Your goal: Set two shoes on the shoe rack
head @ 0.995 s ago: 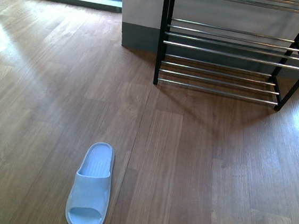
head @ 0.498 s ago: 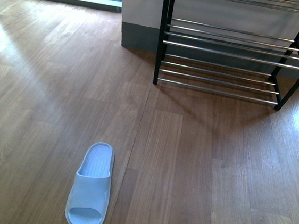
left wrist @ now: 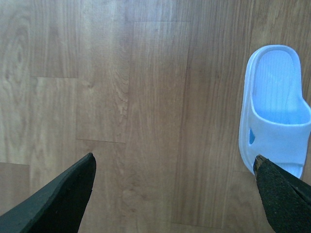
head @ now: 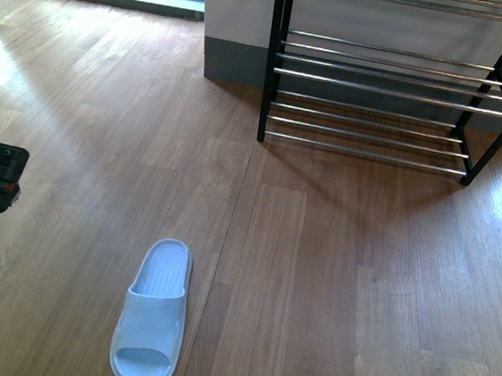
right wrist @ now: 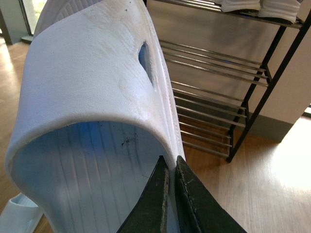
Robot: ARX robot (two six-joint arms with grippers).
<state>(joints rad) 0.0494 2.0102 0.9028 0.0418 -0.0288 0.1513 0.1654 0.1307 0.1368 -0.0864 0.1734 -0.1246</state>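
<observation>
Carrying stage, by the look of it: nothing yet on the lower bars of the shoe rack [head: 387,86], standing against the wall in the upper right of the front view. Right claw [right wrist: 171,167] pinched tight on the thin edge of the held slipper [right wrist: 92,87], at the strap, with the rack beyond it in the upper right of the right wrist view. Visible in the front view only as a pale blue blur at the upper right edge.

Left claw [left wrist: 174,160] spread wide above bare floor [left wrist: 136,97], gripping nothing. Floor slipper [head: 152,317] lying flat in the lower left of the front view, open toe toward the bottom edge; at the right edge of the left wrist view, outside the gap between the fingers.

Next, probably: carry the held slipper to a tier and lower it with the sole across two or more bars, so as not to drop through a gap. Then shift the left claw over the floor slipper's strap.

Slippers: moulded matte foam, pale blue, ribbed footbed, broad one-piece strap with a small side vent; likely soft enough to flex under a pinch. Rack: black metal frame, thin round chrome bars, smooth and spaced. Floor: wood-grain planks with a mild sheen. Pale footwear [right wrist: 257,5] on the top tier, too cropped to identify.
</observation>
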